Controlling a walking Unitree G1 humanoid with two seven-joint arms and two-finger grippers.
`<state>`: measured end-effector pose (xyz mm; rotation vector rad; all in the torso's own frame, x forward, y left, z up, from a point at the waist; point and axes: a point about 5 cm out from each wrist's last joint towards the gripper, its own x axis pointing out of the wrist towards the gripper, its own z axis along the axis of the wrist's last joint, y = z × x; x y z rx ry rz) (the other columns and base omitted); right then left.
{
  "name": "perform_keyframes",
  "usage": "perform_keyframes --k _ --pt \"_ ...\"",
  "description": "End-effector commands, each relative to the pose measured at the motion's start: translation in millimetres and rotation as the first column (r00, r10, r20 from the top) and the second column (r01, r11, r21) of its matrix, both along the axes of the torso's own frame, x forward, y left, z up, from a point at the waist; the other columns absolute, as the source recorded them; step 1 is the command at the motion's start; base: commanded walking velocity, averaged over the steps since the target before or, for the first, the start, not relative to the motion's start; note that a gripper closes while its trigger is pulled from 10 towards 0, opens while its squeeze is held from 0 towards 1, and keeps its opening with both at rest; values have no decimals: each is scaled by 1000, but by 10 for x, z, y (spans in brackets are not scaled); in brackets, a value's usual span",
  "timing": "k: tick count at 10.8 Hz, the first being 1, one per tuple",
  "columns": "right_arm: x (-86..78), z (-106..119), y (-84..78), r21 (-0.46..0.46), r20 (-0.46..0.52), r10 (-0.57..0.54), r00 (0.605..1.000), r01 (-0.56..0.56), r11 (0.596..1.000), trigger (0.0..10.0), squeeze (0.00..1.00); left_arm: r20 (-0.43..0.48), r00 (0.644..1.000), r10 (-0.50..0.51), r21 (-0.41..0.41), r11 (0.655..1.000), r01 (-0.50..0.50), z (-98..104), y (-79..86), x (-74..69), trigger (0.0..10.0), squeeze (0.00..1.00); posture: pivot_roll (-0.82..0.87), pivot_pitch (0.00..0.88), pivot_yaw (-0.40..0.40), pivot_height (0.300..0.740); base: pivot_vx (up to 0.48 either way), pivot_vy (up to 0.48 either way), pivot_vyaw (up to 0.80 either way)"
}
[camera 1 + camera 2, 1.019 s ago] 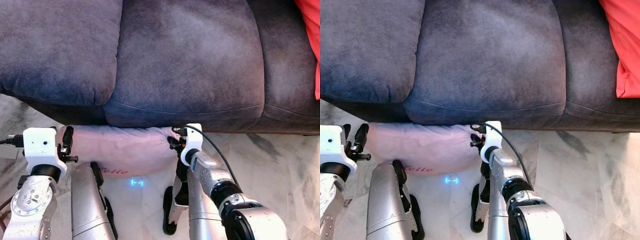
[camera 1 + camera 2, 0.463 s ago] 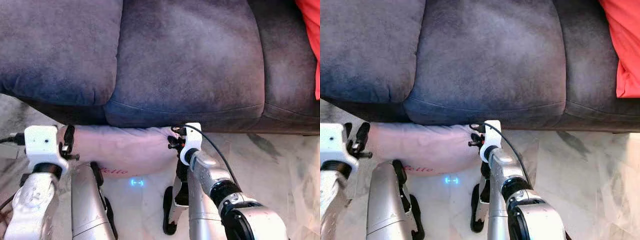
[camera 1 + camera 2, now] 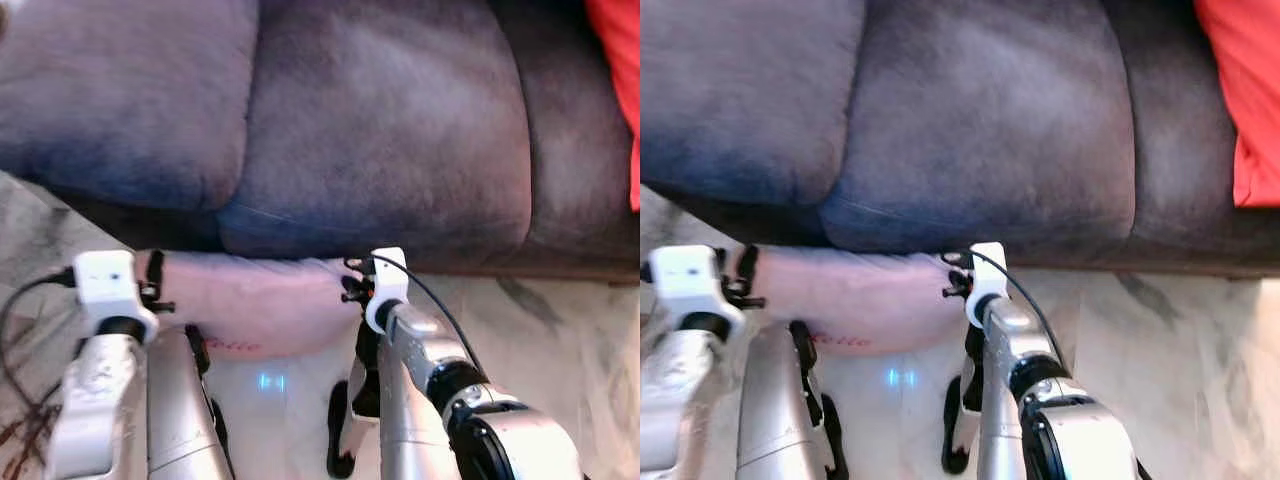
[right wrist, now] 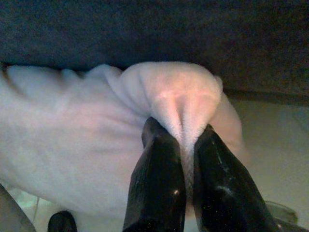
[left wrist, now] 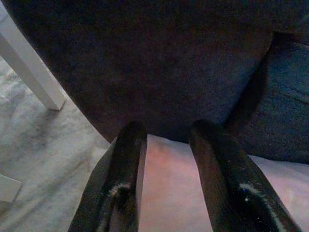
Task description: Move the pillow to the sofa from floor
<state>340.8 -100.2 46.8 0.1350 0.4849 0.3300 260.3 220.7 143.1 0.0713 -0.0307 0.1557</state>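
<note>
A pale pink pillow (image 3: pixel 250 300) with red lettering lies on the floor, pressed against the front of the dark grey sofa (image 3: pixel 380 130). My right gripper (image 3: pixel 350 285) is at the pillow's right end. In the right wrist view it is shut on a bunched fold of the pillow (image 4: pixel 183 96). My left gripper (image 3: pixel 155 282) is at the pillow's left end. In the left wrist view its fingers (image 5: pixel 125 159) stand apart over the pink fabric (image 5: pixel 166 188), just below the sofa's front.
A red cushion (image 3: pixel 1240 90) lies on the sofa's right end. The marble floor (image 3: pixel 560 340) stretches to the right. My own legs (image 3: pixel 185 420) stand close in front of the pillow. A white furniture leg (image 5: pixel 29 67) is near the left gripper.
The view has shifted and blurred, so the camera moved. My left arm has stayed at the pillow's left end. The right gripper keeps its hold on the pillow.
</note>
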Motion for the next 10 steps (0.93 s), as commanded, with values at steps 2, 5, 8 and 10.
perform_keyframes --k 2,5,8,10 --pt "-24 -42 -243 -9 39 -97 994 98 995 10000 0 -49 999 13 0 1000 -13 -231 -6 27 10000 0 141 198 -146 505 0 0 0" --pt "-44 -70 -244 -7 40 -118 992 118 993 10000 0 -30 1000 -4 16 1000 4 -292 -49 98 10000 0 143 162 -130 505 0 0 0" --pt "-23 -43 -218 7 51 -132 990 132 991 10000 0 17 1000 -8 31 999 8 -226 -16 186 10000 0 159 137 -116 505 0 0 0" --pt "-19 -38 -224 10 52 -139 989 139 990 10000 0 34 999 -21 36 999 20 -207 -26 232 10000 0 161 118 -106 505 -272 0 0"
